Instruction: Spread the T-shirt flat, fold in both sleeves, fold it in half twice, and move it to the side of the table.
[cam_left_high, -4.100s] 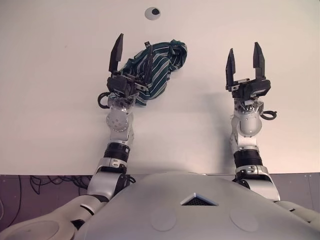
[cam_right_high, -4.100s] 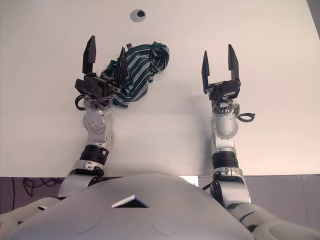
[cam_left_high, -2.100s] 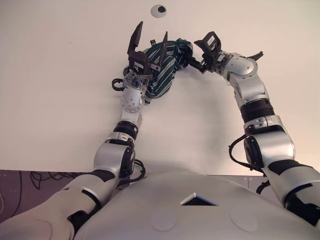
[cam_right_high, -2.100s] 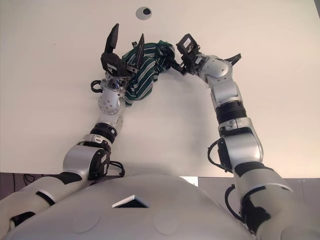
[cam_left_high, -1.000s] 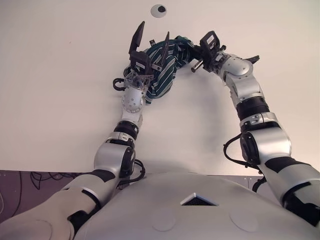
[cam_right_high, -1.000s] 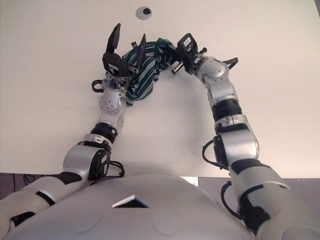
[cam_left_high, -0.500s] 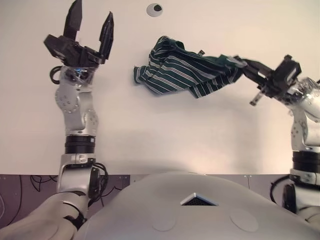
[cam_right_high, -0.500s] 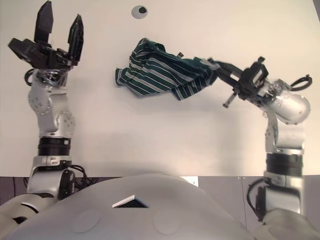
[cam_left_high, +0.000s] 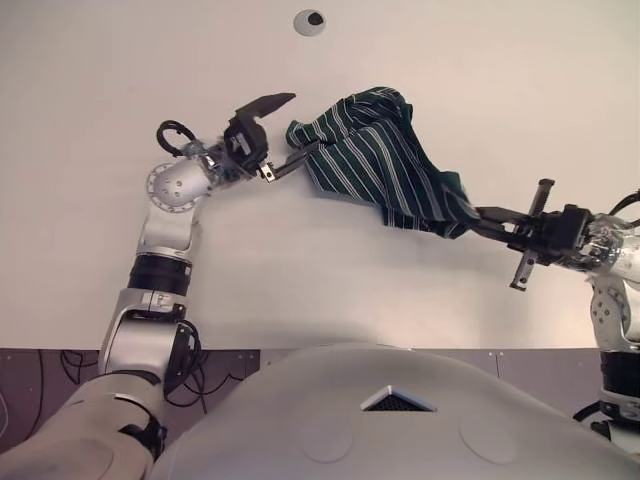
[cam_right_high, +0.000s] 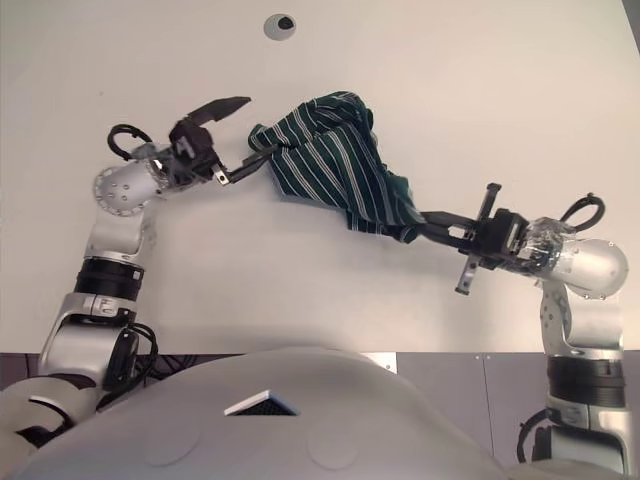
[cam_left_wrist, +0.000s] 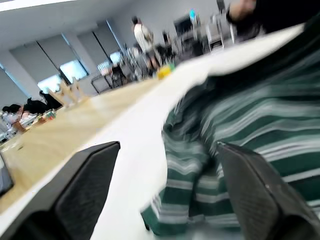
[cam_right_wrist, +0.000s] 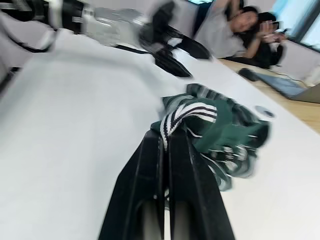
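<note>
The T-shirt (cam_left_high: 380, 160), dark green with white stripes, lies bunched on the white table (cam_left_high: 420, 60), stretched from the centre toward the right. My right gripper (cam_left_high: 468, 215) is shut on its right end, with striped cloth (cam_right_wrist: 192, 116) pinched between the fingers. My left gripper (cam_left_high: 285, 132) is open at the shirt's left edge, one finger above the cloth and one along the table beside it. In the left wrist view the striped cloth (cam_left_wrist: 235, 150) lies between the two spread fingers (cam_left_wrist: 85, 185).
A small round hole (cam_left_high: 309, 21) with a dark centre sits in the table beyond the shirt. The table's near edge (cam_left_high: 300, 347) runs just in front of my body. Bare table lies on both sides of the shirt.
My left gripper has swung in from the far left to the shirt's left edge, still open. My right gripper has pulled its end of the shirt nearer and lower.
</note>
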